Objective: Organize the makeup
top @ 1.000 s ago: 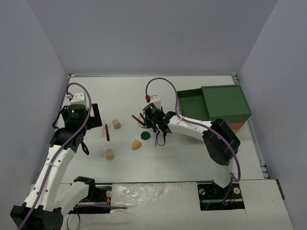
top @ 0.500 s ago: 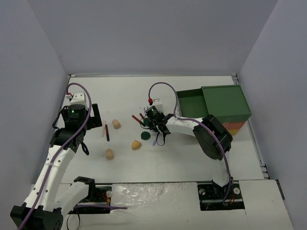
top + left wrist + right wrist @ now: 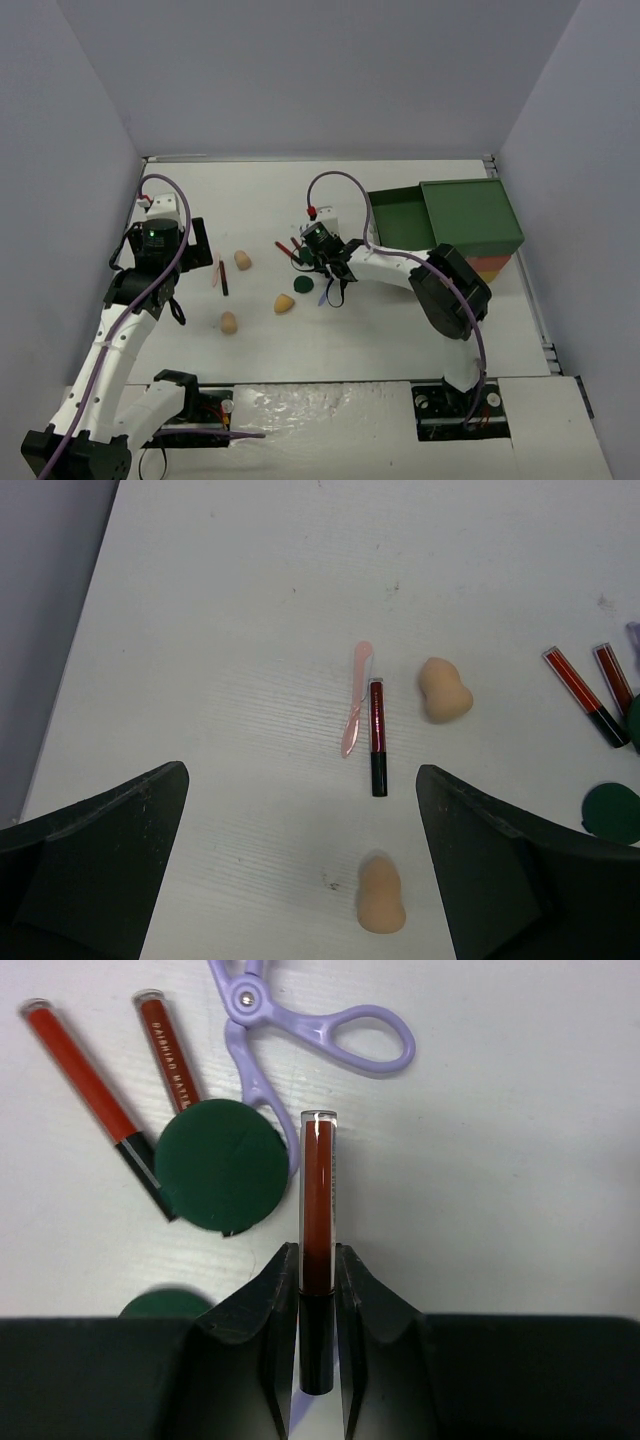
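In the right wrist view my right gripper is shut on a dark red stick, both fingers pressed against its sides near the black cap. Beside the stick lie a dark green disc, a lilac scissor-like tool and two more red sticks; a second green disc peeks out at the lower left. My left gripper hangs open above the table. Under it lie a pink stick, a dark red stick and two tan sponges. A third sponge lies mid-table.
The big green-topped box stands at the right, with a green drawer pulled out toward the middle. Grey walls close in the table on the left, back and right.
My right gripper has come down a little over the red sticks and its jaws have closed onto one stick. The left arm has not moved.
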You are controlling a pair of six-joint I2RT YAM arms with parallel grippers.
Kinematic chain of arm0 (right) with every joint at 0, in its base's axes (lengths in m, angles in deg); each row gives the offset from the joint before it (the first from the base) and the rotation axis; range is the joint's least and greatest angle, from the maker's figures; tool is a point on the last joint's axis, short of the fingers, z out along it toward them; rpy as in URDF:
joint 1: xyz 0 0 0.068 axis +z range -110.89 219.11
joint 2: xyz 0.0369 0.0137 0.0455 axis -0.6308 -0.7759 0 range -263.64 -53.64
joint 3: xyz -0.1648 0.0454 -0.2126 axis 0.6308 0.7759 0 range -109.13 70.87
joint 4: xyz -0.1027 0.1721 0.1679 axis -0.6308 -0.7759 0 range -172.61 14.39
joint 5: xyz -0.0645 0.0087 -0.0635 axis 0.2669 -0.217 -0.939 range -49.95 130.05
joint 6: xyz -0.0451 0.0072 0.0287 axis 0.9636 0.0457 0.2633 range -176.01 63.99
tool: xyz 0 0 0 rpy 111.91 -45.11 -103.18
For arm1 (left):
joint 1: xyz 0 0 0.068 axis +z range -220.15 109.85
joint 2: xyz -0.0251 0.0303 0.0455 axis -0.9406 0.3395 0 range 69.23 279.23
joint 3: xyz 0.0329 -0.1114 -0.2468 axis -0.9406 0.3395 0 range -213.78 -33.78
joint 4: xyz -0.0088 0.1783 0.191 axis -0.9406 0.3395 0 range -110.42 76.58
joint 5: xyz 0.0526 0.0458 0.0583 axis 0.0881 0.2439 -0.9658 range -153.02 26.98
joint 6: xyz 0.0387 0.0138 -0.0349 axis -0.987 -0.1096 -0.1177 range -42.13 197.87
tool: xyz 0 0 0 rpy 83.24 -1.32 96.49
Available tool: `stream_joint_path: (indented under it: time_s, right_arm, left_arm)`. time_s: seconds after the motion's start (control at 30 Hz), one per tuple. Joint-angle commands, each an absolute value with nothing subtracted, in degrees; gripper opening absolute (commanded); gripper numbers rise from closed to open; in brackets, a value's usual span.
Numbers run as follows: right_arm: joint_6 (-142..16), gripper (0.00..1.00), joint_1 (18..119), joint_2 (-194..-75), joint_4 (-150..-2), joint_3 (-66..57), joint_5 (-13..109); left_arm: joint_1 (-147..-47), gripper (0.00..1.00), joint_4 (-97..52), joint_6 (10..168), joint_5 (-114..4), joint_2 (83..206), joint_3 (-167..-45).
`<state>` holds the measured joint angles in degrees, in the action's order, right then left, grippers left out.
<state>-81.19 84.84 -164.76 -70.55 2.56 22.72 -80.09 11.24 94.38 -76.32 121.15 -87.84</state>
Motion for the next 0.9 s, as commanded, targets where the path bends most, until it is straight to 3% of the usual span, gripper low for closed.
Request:
stream_joint_path:
  time_s: [0.0, 0.17, 0.33, 0.63, 0.73, 0.87]
  right_arm:
    - [-76.7, 0.0, 86.8, -150.1, -75.4, -2.6, 17.2]
    - [-72.7, 0.0, 86.0, -138.0, -81.2, -4.7, 14.0]
    - [-70.1, 0.0, 78.3, -130.1, -85.7, -4.6, 16.4]
    - [-67.8, 0.02, 63.5, -126.0, -86.7, 2.5, 28.9]
    - [-67.5, 0.12, 62.7, -126.3, -86.6, 3.6, 29.7]
    - [-67.5, 0.46, 62.3, -125.5, -86.6, 3.6, 29.5]
  left_arm:
    - [-79.6, 0.97, 9.7, 94.5, -76.5, 121.1, -90.9]
    - [-79.6, 0.97, 9.9, 94.6, -76.2, 121.6, -90.9]
    - [-79.5, 0.97, 10.9, 95.2, -74.5, 123.4, -91.5]
    - [-79.6, 0.97, 14.6, 98.0, -68.0, 132.0, -93.0]
    - [-79.6, 0.97, 15.3, 99.6, -65.5, 134.2, -93.0]
    - [-79.6, 0.96, 15.8, 102.0, -63.8, 137.1, -92.8]
